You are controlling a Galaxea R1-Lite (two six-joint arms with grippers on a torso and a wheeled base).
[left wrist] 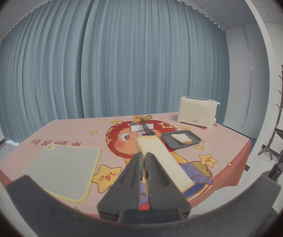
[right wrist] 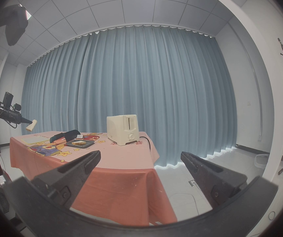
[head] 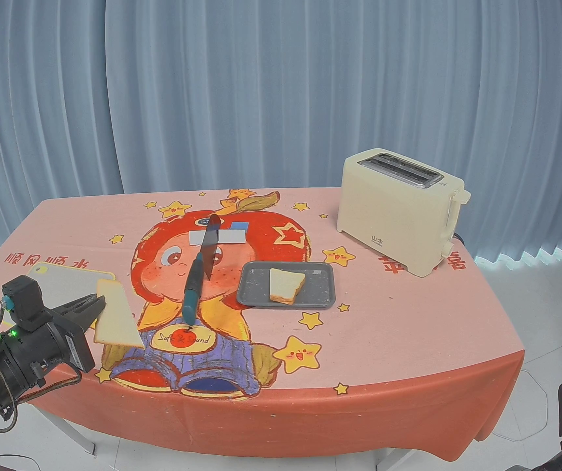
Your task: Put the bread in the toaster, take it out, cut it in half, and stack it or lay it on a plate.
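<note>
In the head view, the left tool (head: 98,303) sits at the lower left of the frame, its fingers clamped on one long edge of a pale yellow rectangular slice of bread (head: 119,318), which reaches out from the tips toward the frame's centre. The slice overlaps the right edge of a grey cutting board with a yellow rim (head: 65,281) on the pink-clothed desk (head: 392,322). At centre lies a blue-handled knife (head: 197,273). Just right of it a dark grey rectangular tray (head: 317,296) carries a smaller piece of bread (head: 286,286), and a cream two-slot toaster (head: 399,207) stands at the right. In the left wrist view, the left tool (left wrist: 144,158) is pinched on the slice (left wrist: 166,163), which points toward the tray (left wrist: 171,140), with the board (left wrist: 62,170) beside it. In the right wrist view, the right tool (right wrist: 141,155) hangs off the desk with its fingers spread wide and nothing between them. Far off, the left tool (right wrist: 24,120) holds the slice (right wrist: 32,125) raised above the desk, well apart from the toaster (right wrist: 123,129).
</note>
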